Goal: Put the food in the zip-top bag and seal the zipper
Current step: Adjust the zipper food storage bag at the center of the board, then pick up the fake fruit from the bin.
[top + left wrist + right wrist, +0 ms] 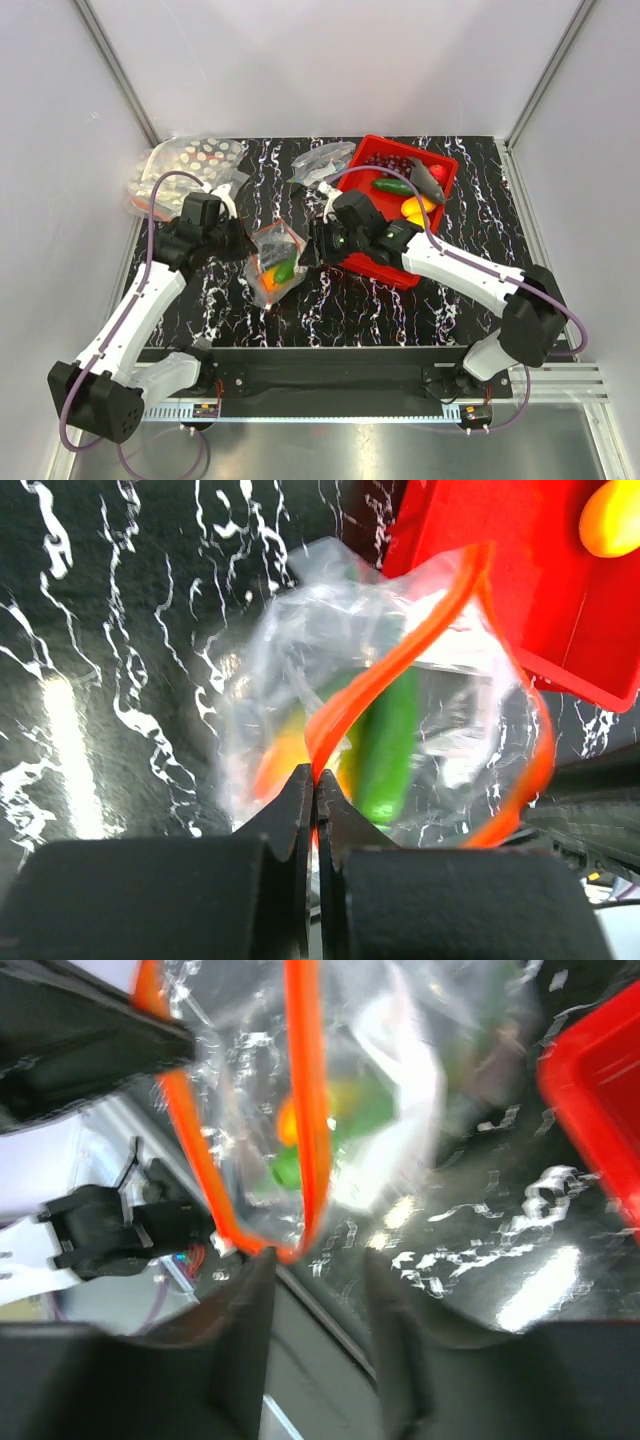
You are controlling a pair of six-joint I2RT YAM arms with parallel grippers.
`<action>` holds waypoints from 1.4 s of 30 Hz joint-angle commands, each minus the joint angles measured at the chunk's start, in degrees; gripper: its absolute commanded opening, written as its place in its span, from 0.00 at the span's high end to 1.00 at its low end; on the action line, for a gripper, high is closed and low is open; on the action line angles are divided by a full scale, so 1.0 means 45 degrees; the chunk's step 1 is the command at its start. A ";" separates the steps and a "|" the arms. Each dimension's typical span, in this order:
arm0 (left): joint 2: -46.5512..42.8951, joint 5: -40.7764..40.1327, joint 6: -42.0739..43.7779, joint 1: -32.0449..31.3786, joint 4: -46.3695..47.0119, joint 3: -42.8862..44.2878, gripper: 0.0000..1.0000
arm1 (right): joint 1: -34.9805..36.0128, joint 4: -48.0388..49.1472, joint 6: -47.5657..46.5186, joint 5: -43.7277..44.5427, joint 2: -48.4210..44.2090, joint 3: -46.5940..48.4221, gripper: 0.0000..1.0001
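- Black marbled table (400, 310) between pale walls: your two arms rise from their bases at the near edge and lean inward toward each other.
- Your left arm runs up the left side, its wrist turned to the right. The left gripper (315, 780) has its fingers pressed together on the zipper (400, 650), the orange strip along the bag's mouth.
- Your right arm reaches across from the right, forearm pointing left. The right gripper (318, 1258) has its fingers spread, with a corner of the orange strip just at the tip of one finger.
- Between the two grippers, the zip-top bag (275, 258) sits at mid-table, its mouth looped apart, with a green cucumber (385, 745) and an orange-yellow piece (285, 758) inside.
- Just right of the bag, beyond your right wrist, the red tray (385, 270) holds a grey fish (428, 180), purple grapes (385, 160), a second cucumber (392, 186) and a yellow fruit (418, 208).
- Farther back lie a greyish clear bag (322, 160) beside the tray and spotted bags (195, 160) at the far left corner.
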 commanded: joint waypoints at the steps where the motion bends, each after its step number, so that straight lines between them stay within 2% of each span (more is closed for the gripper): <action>1: 0.0029 0.0160 0.0922 0.0094 0.0310 0.0897 1.00 | -0.0345 -0.0273 -0.0560 0.0710 -0.0197 0.0558 0.50; 3: 0.0340 0.0453 0.0964 -0.0003 0.0427 0.0898 1.00 | -0.0695 -0.0293 -0.0658 0.1255 -0.0371 0.0364 0.40; 9: 0.0850 0.1626 0.0769 -0.0257 0.1228 0.0294 1.00 | -0.2801 -0.0447 -0.0482 0.1899 -0.1074 -0.0164 0.36; 11: 0.0675 0.1354 0.0866 -0.0257 0.1326 0.0235 1.00 | -0.3118 -0.0935 -0.0540 0.3029 -0.1212 -0.0048 0.26; 12: 0.0596 0.1218 0.0924 -0.0257 0.1287 0.0273 1.00 | -0.3351 -0.1537 -0.0541 0.4583 -0.1213 -0.0009 0.20; 13: 0.0518 0.0946 0.1021 -0.0238 0.1248 0.0293 1.00 | -0.3450 -0.1833 -0.0541 0.5256 -0.1193 0.0050 0.08; 14: 0.0363 0.0904 0.1061 -0.0257 0.1248 0.0273 1.00 | -0.3548 -0.2126 -0.0463 0.6017 -0.1155 0.0186 0.01; 15: 0.0265 0.0884 0.1119 -0.0257 0.1267 0.0273 1.00 | -0.3665 -0.2728 -0.0366 0.7436 -0.1019 0.0264 0.00; 18: -0.0087 0.1467 0.1295 -0.0257 0.1657 0.0099 1.00 | -0.4250 -0.3318 -0.0365 0.8598 -0.0511 0.0402 0.00; 22: -0.0458 0.2872 0.1121 -0.0296 0.2458 -0.0429 1.00 | -0.5712 -0.3555 -0.0268 0.8680 0.0465 0.0558 0.00; 26: -0.0576 0.3188 0.0964 -0.0316 0.2791 -0.0683 1.00 | -0.6282 -0.3711 -0.0131 0.9322 0.1829 0.1083 0.00; 33: -0.0830 0.3014 0.0788 -0.0492 0.2986 -0.0918 1.00 | -0.6517 -0.3224 0.0416 0.9833 0.4155 0.2100 0.03; 42: -0.0889 0.2818 0.0807 -0.0511 0.2870 -0.0977 1.00 | -0.6556 -0.3105 0.1099 0.9967 0.4862 0.1985 0.15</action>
